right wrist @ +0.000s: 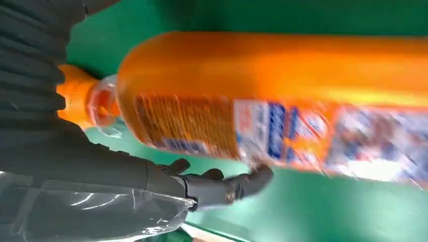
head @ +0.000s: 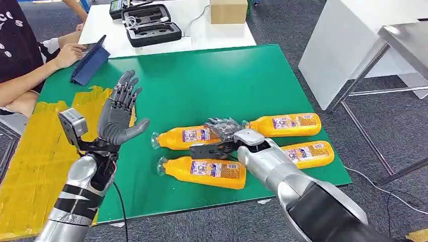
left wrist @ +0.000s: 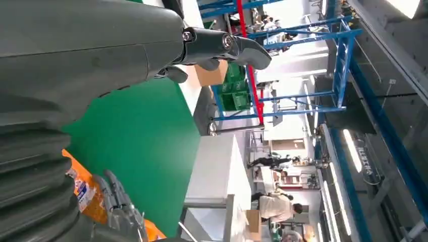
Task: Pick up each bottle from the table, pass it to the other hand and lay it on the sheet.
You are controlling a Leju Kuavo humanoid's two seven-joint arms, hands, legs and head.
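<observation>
Several orange bottles lie on the green table point(head: 212, 80). My right hand point(head: 222, 135) hovers low over the base end of the far-left bottle point(head: 184, 136), fingers arched above it and thumb point(head: 202, 149) stretched out beside it. That bottle lies on the table. Another bottle point(head: 204, 172) lies just in front, and two more point(head: 283, 124) point(head: 309, 153) lie to the right. In the right wrist view a blurred orange bottle point(right wrist: 282, 96) sits close above the fingers. My left hand point(head: 118, 113) is raised with fingers spread and holds nothing. The yellow sheet point(head: 35, 151) covers the table's left end.
A person sits at the far left, a hand point(head: 68, 53) by a blue tablet case point(head: 91, 61). Behind the green table stands a white table with a black case point(head: 151, 25) and a cardboard box point(head: 228, 11). A metal table frame point(head: 373, 75) stands to the right.
</observation>
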